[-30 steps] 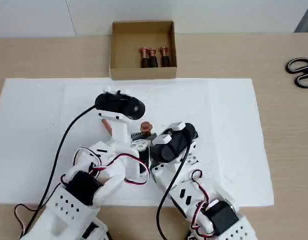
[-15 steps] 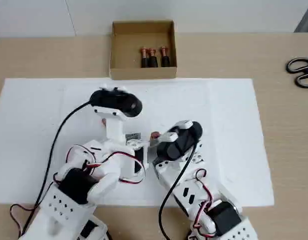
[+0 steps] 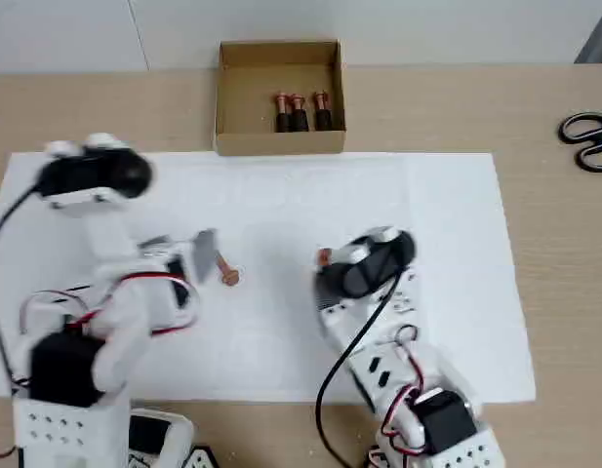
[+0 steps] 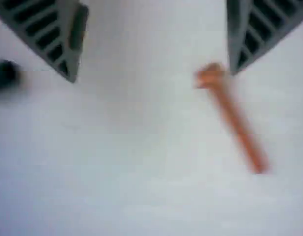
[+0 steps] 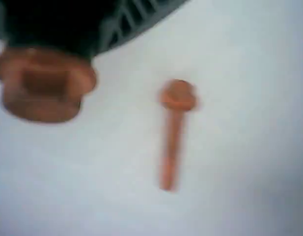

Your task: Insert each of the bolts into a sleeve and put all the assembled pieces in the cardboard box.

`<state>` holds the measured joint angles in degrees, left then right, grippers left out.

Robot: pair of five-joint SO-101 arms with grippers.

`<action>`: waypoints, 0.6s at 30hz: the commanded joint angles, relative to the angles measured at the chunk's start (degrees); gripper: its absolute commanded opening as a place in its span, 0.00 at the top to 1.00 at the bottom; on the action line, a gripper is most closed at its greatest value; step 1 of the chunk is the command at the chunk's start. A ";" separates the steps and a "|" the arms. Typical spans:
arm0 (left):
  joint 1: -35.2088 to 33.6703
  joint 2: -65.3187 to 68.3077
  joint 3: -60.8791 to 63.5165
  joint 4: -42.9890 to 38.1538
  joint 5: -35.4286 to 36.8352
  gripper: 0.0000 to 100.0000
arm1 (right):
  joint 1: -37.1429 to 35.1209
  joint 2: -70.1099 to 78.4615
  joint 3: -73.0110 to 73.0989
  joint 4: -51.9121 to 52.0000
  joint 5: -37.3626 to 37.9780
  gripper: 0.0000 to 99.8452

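**Centre the loose bolt before closing on it**

High view: the slim copper-coloured metal bolt (image 3: 225, 274) lies flat on the white paper sheet (image 3: 457, 292), left of centre and just beside the left gripper (image 3: 205, 250). The right gripper (image 3: 325, 258) sits right of centre. At top centre, the open brown cardboard box (image 3: 232, 97) holds three dark sleeved bolts (image 3: 299, 112).

Left wrist view: the grey ribbed fingers (image 4: 53, 34) are spread wide and hold nothing. The bolt (image 4: 232, 123) lies off-centre, with its head almost at one fingertip. I judge the step to be backing away to the left, leaving it lying. To pick it up later, shift sideways until the shank sits midway, lower to the sheet, then close across the shank rather than the head, so it cannot roll away. A dark blur (image 4: 4, 73) beside the other finger may be a sleeve.

Right wrist view: the right fingers pinch a black sleeve with a copper hexagonal bolt head (image 5: 43, 93), held above the sheet near the loose bolt (image 5: 173, 132). Keeping it clear of the left gripper's path would help.
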<state>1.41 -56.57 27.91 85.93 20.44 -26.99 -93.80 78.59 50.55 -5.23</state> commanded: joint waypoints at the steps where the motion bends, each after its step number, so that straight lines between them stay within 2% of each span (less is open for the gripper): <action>1: -9.23 -0.44 -2.51 0.70 -9.41 0.81 | 9.71 0.13 -8.79 5.76 2.99 1.00; 3: -12.40 -0.44 -2.51 0.70 -14.42 0.81 | 13.32 2.07 -13.45 7.87 5.54 1.00; 5: -13.98 -0.44 -2.51 1.05 -16.53 0.81 | 15.43 6.29 -18.99 8.22 6.86 1.00; 14: -15.91 -0.53 -2.51 1.05 -17.05 0.81 | 15.52 49.36 -57.05 7.96 7.30 1.00; 18: -16.09 -0.53 -2.42 0.88 -17.05 0.81 | 14.11 68.09 -73.23 4.79 6.95 1.00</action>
<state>-14.24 -56.57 27.91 86.90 3.56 -12.22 -39.38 19.69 58.11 1.54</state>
